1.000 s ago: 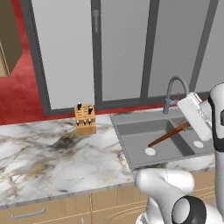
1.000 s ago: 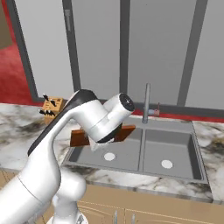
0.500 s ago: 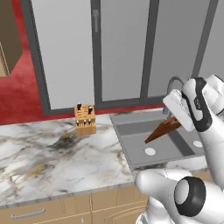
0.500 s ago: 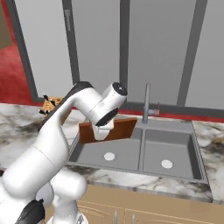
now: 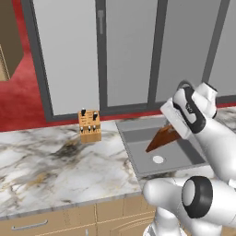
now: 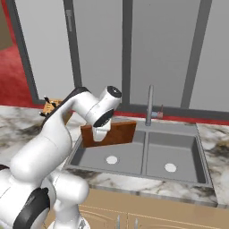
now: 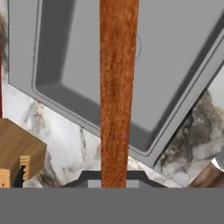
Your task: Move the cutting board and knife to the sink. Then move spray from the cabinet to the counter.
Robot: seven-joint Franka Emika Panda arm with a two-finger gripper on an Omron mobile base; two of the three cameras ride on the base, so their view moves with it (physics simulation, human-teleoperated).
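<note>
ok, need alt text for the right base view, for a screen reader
A white robot arm's claw holds a reddish-brown cutting board on edge over the left basin of a grey steel double sink. The sink sits in a veined marble counter, with a tall faucet behind it and a wooden knife block at the left, partly hidden by the arm.

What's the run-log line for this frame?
step: board to sink | gripper: shut on board | board: tilted, held over left basin of sink | knife block: on counter
</note>
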